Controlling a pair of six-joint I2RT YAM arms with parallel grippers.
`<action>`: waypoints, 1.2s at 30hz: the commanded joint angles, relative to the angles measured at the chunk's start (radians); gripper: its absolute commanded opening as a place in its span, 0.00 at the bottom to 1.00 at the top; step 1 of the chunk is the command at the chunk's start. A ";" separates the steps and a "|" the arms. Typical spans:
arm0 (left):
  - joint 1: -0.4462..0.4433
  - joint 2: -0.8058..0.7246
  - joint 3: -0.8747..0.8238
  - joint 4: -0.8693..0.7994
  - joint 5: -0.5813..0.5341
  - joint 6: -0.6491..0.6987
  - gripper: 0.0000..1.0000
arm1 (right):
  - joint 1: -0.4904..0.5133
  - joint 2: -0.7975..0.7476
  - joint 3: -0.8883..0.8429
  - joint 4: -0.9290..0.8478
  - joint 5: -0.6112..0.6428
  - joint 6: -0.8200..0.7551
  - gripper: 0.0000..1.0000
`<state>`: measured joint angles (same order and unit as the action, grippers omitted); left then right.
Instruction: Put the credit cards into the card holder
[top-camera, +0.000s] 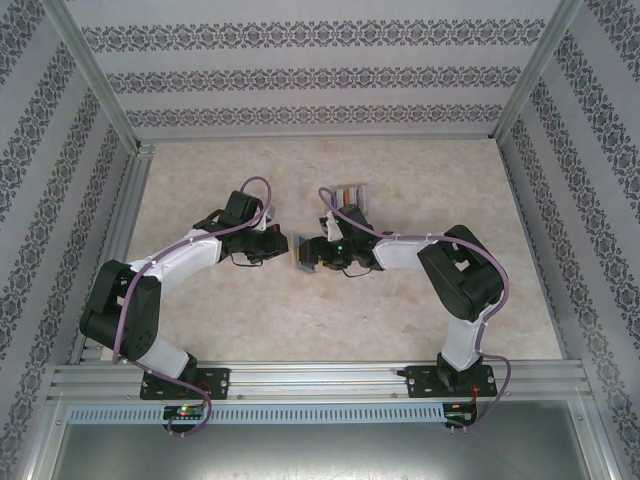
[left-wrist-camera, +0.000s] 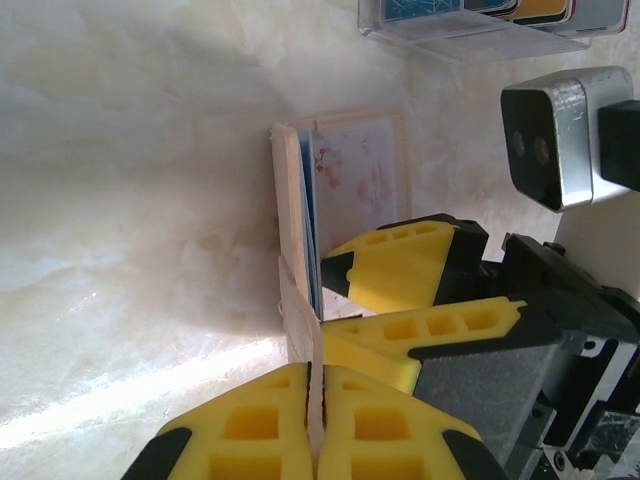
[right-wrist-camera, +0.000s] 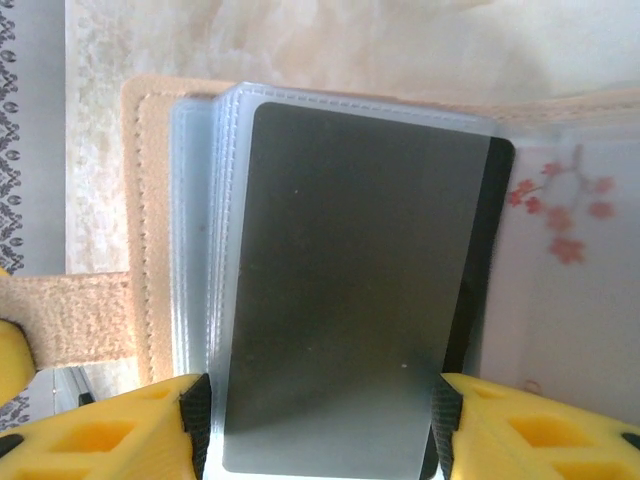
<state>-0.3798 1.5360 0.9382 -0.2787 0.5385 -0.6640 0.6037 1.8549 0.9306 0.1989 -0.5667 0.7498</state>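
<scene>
The tan card holder (top-camera: 300, 252) stands open on edge at mid-table. My left gripper (left-wrist-camera: 316, 400) is shut on its tan flap (left-wrist-camera: 295, 230). In the right wrist view a grey credit card (right-wrist-camera: 340, 290) lies in one of the holder's clear sleeves (right-wrist-camera: 225, 200). My right gripper (right-wrist-camera: 320, 430) straddles the card's near end, jaws open, with a thin gap showing at the left pad. The tan cover (right-wrist-camera: 145, 200) and snap tab (right-wrist-camera: 70, 320) show to the left. More credit cards, blue (left-wrist-camera: 420, 8) and orange (left-wrist-camera: 545, 8), sit in a clear tray (left-wrist-camera: 470, 30).
The clear tray (top-camera: 350, 193) stands just beyond the right gripper (top-camera: 312, 255). The holder's inner panel has a pink blossom print (right-wrist-camera: 570, 230). Patterned walls and metal rails (top-camera: 110, 230) enclose the pale table. Both arms meet at the centre.
</scene>
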 joint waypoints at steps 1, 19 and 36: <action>-0.012 -0.032 0.025 -0.011 -0.006 -0.013 0.00 | -0.005 0.000 -0.016 0.010 0.003 0.003 0.63; -0.021 -0.022 0.037 -0.008 -0.007 -0.017 0.00 | 0.022 0.063 0.033 0.039 -0.069 0.024 0.78; -0.022 -0.023 0.062 -0.031 -0.013 -0.011 0.00 | -0.003 0.074 0.008 0.071 -0.100 0.023 0.64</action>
<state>-0.3870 1.5360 0.9585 -0.3042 0.5194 -0.6662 0.6106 1.9034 0.9634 0.2634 -0.6544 0.7670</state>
